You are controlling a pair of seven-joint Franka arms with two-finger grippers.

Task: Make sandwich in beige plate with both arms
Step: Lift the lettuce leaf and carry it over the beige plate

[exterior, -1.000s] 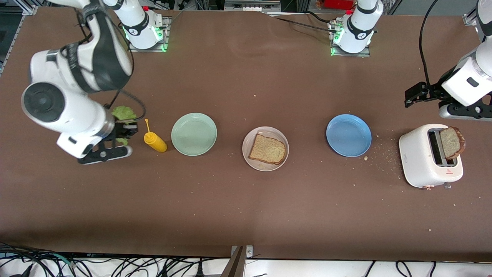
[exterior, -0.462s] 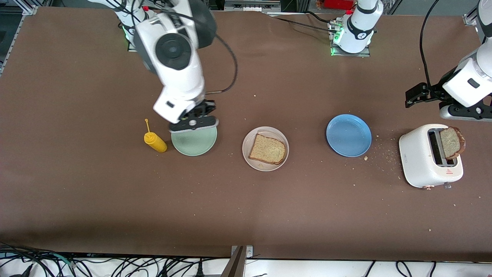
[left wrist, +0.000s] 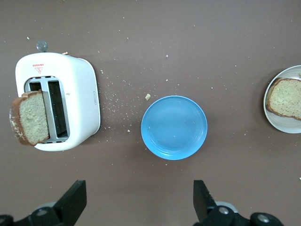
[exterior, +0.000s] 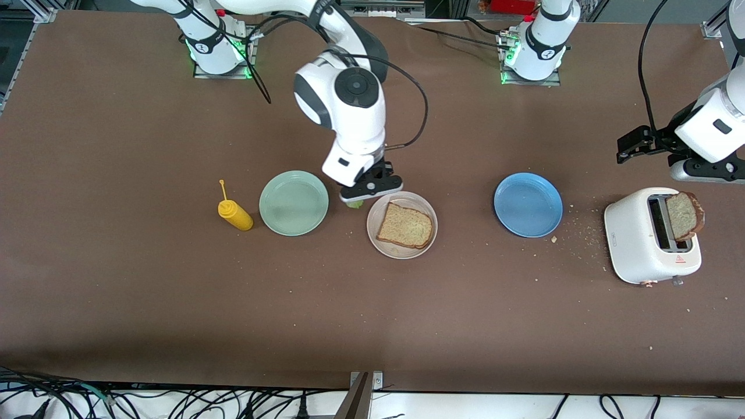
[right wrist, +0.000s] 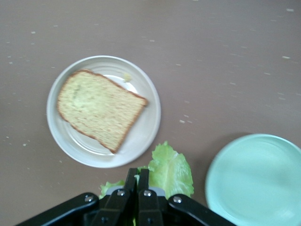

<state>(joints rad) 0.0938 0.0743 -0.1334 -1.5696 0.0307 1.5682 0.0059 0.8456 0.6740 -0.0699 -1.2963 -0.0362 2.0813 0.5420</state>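
Observation:
One slice of speckled brown bread (exterior: 405, 226) lies on the beige plate (exterior: 401, 251) at mid table. My right gripper (exterior: 359, 198) hangs over the gap between the mint-green plate and the beige plate, shut on a ruffled green lettuce leaf (right wrist: 171, 170). In the right wrist view the shut fingertips (right wrist: 137, 173) sit just short of the beige plate's rim (right wrist: 151, 126). A second bread slice (exterior: 684, 215) stands up out of the white toaster (exterior: 640, 244). My left gripper (exterior: 631, 142) waits open over bare table by the toaster, nothing between its fingers (left wrist: 75, 200).
A mint-green plate (exterior: 293, 202) sits toward the right arm's end, with a yellow mustard bottle (exterior: 234, 213) beside it. A blue plate (exterior: 528, 204) lies between the beige plate and the toaster. Crumbs are scattered around the toaster.
My right arm has swung with the lettuce from beside the mustard bottle, across the mint-green plate, to the beige plate's edge. The left arm has barely moved.

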